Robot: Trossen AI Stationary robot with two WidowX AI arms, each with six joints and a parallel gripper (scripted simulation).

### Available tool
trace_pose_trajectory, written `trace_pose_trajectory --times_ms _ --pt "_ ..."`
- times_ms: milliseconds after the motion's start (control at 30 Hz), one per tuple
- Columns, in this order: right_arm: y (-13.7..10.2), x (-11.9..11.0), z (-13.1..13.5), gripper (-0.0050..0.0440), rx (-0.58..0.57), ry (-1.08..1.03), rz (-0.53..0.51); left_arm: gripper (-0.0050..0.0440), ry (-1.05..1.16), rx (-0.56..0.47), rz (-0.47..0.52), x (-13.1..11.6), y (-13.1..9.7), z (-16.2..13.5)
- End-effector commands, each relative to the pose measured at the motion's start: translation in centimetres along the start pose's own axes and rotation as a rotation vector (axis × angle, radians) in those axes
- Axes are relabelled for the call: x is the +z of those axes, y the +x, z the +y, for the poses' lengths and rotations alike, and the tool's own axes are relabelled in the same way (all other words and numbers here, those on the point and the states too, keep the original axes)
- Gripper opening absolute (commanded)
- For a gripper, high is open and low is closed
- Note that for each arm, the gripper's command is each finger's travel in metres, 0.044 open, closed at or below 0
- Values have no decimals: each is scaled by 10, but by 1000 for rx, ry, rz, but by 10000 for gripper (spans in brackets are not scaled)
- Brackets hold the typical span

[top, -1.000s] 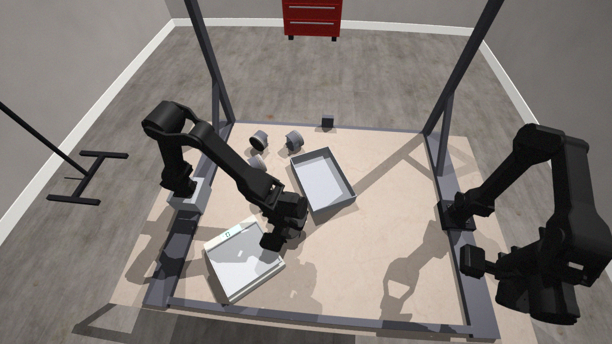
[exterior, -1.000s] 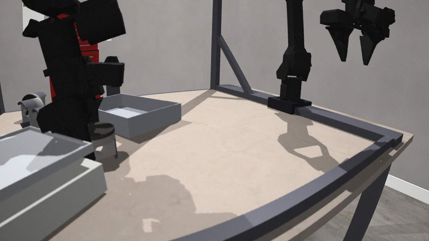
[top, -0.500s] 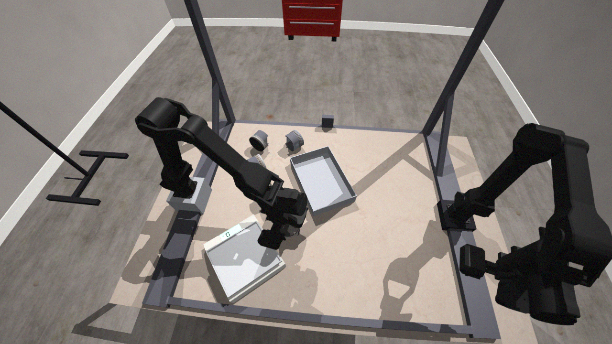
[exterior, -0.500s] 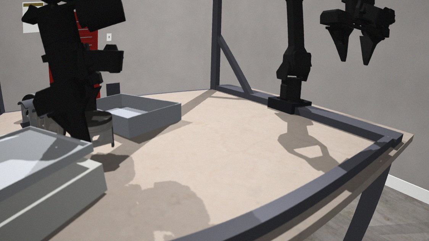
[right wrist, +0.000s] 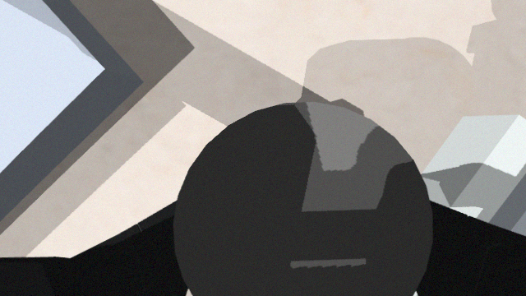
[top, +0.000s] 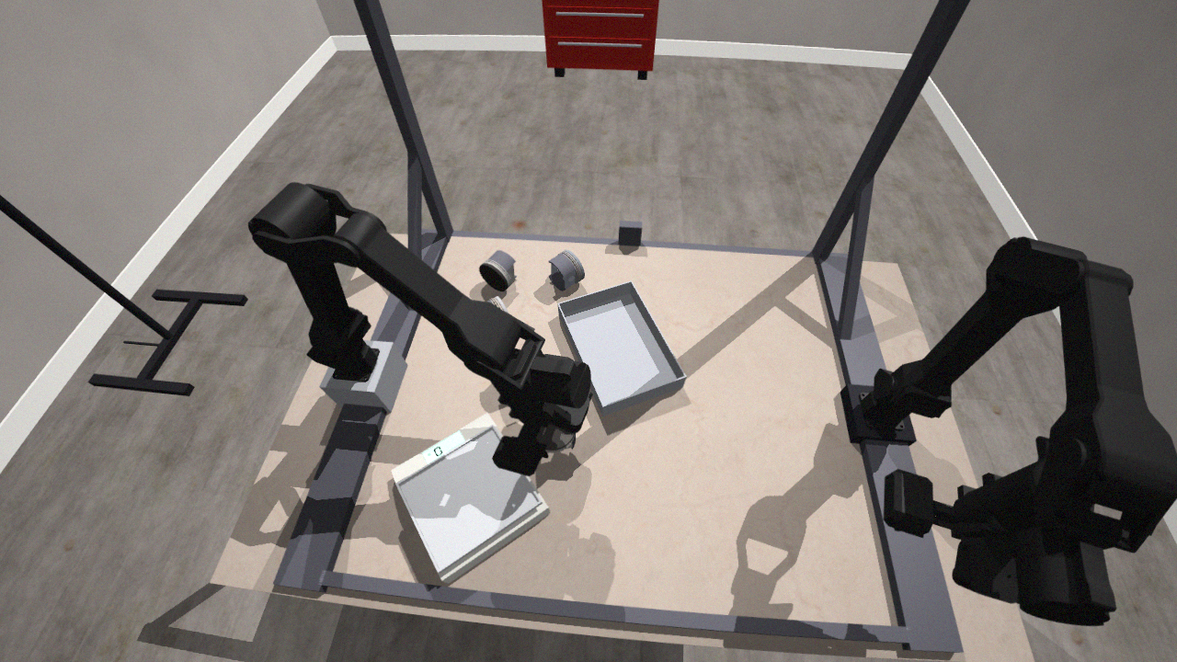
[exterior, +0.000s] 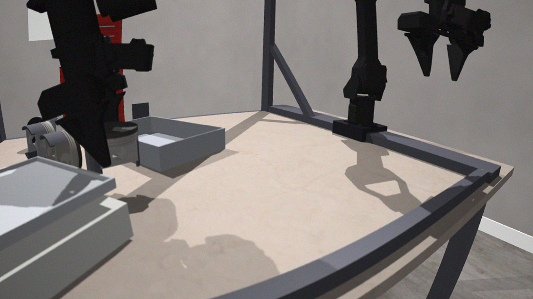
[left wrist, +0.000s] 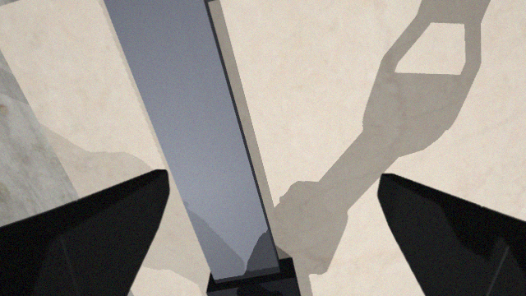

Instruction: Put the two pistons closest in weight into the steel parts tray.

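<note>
My right gripper [right wrist: 291, 197] is shut on a grey piston [top: 561, 438] [exterior: 124, 143] [right wrist: 246, 185], crown up, raised off the table between the scale and the steel tray. Its shadow lies apart from it. The steel parts tray [top: 645, 396] [exterior: 192, 149] [right wrist: 123, 88] holds no piston that I can see. Two other pistons [top: 498, 269] [top: 566, 269] lie on their sides behind it. A further piston [top: 497, 302] is mostly hidden by the right arm. My left gripper [exterior: 440, 75] [left wrist: 274, 182] is open and empty, high over the table's side.
The white scale [top: 469, 510] [exterior: 82, 236] [right wrist: 472, 140] stands at the front, its pan bare and its display [top: 438, 450] reading 0. Dark frame beams [top: 609, 610] [left wrist: 185, 144] edge the table [top: 724, 444]. A small dark block [top: 630, 233] stands at the back edge.
</note>
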State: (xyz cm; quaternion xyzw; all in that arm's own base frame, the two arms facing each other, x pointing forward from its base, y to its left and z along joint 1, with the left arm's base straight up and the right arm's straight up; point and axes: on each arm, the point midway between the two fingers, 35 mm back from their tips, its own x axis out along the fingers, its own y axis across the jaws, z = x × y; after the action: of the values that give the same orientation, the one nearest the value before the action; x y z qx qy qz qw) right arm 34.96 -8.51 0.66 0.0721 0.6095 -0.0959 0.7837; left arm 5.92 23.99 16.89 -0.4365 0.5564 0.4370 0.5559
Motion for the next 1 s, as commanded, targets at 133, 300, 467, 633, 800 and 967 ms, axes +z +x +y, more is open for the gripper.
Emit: trace_pose_trajectory --times_ms 133,300,467,633,800,967 --pt "-29 20 -1 158 -1 6 -69 400 2 -1 -18 4 -5 0" --pt "-37 22 -1 158 -1 6 -70 400 2 -1 -18 4 -5 0" --pt "-45 24 -1 158 -1 6 -70 400 2 -1 -18 4 -5 0" --pt "-48 25 -1 158 2 4 -71 400 2 -1 -18 4 -5 0" --pt "-54 21 -9 158 -2 55 -44 400 2 -1 -18 4 -5 0" --pt "-68 9 -27 158 -19 169 25 400 2 -1 -18 4 -5 0"
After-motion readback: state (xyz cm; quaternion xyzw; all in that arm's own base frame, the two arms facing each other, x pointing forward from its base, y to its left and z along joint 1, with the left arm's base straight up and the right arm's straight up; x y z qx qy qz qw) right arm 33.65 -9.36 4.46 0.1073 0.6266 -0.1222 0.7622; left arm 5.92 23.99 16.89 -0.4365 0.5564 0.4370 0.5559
